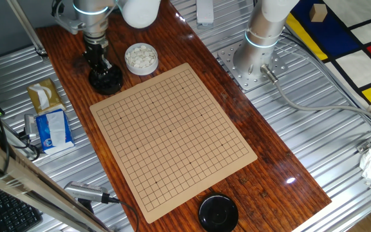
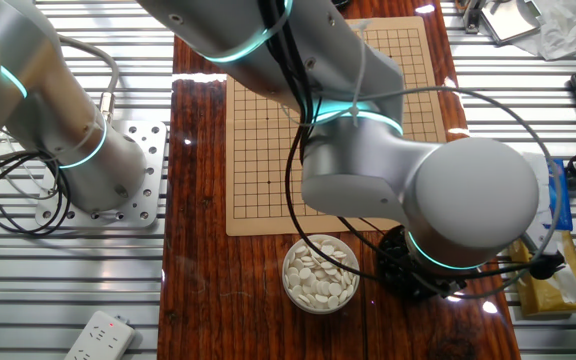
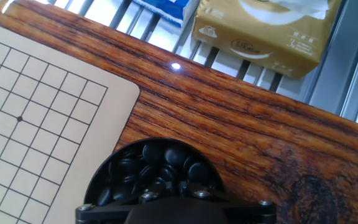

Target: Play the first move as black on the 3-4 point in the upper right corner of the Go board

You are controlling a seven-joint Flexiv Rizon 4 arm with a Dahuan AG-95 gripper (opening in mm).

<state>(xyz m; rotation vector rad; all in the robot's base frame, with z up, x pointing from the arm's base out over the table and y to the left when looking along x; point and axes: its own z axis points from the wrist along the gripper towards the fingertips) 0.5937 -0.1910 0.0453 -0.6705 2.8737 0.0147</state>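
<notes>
Gripper (image 1: 101, 64) hangs directly over the round black bowl (image 1: 105, 80) heaped with small glossy black stones (image 3: 160, 167), beside the corner of the tan gridded Go board (image 1: 172, 138). Its fingers are pinched nearly shut. A round white bowl of white stones (image 2: 320, 273) sits just beside, on the dark wooden table (image 1: 282, 171).

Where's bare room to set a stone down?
The whole Go board grid is bare, no stones on it. It's crowded along the far edge, where the tool hangs over the bowl of black stones beside the white-stone bowl.
</notes>
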